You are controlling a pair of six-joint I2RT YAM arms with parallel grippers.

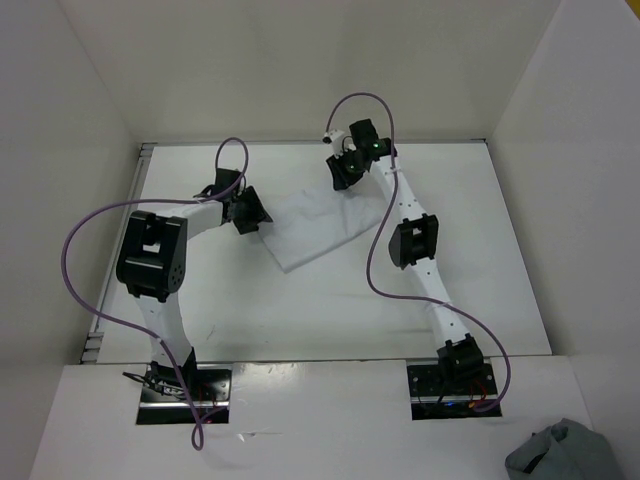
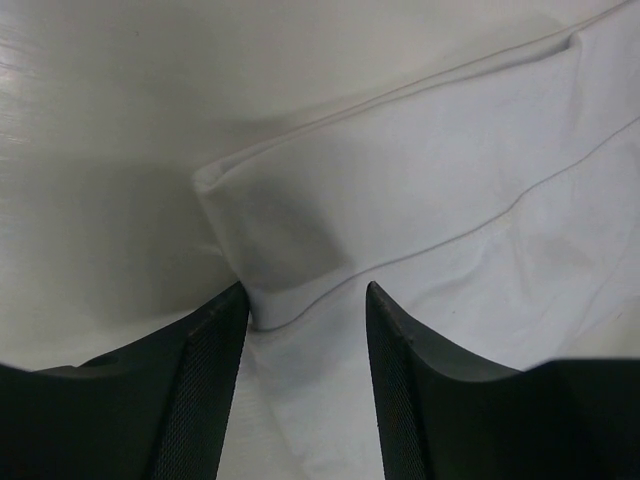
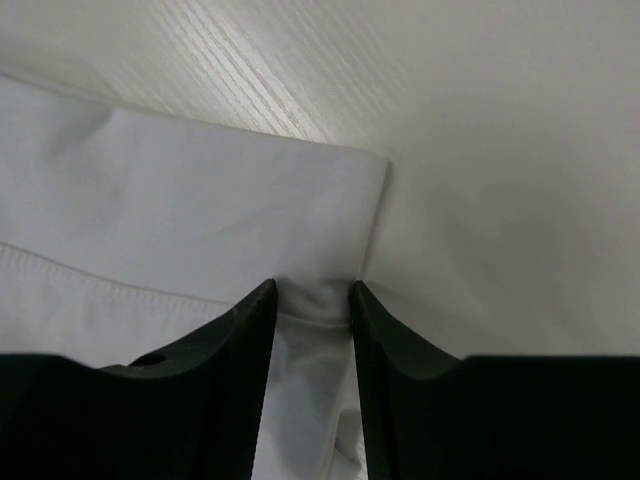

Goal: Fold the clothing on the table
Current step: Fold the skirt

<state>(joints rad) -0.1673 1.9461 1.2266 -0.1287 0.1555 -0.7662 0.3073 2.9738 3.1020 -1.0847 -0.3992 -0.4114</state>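
Seeing the clothing lying flat on the far middle part of the table, as a white, roughly four-sided patch turned at a slant, almost the same white as the tabletop. Finding the left gripper lowered at the left corner of it, reaching in from the left side. Keeping the jaws apart there, with a folded corner of the cloth lying flat in the open space between them; touching that corner's edge with one finger only, so released and straddling, not grasping. Finding the right gripper lowered at the far right corner of the garment, not far from the back edge of the table. Closing the jaws there around a small raised pucker of cloth, so not yet grasping the clothing. Showing a stitched hem running across the fabric just beside those jaws. Noticing also a grey-blue cloth bundle resting at the near right, well apart from the garment, and purple cables looping over both arms.
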